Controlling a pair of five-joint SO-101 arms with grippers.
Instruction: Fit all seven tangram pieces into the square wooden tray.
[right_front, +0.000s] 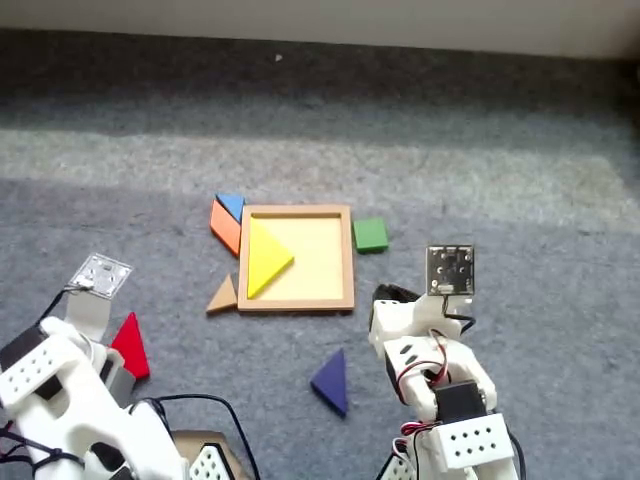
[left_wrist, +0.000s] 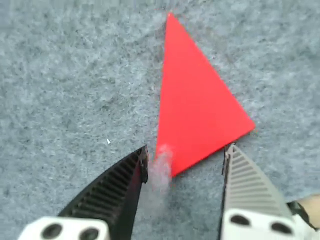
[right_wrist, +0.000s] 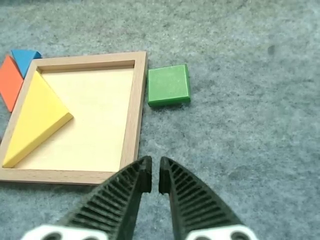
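Since your left pincer, spread wide, brackets the flat red triangle piece, clamp next; right pincer hangs nearly closed.

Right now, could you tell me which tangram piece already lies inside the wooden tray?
The yellow triangle; it alone lies inside the tray, while the rest sit outside on the carpet.

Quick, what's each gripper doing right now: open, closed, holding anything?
Left gripper: open, fingers either side of the red triangle's corner, not clamped.
Right gripper: closed, holding nothing, beside the wooden tray.
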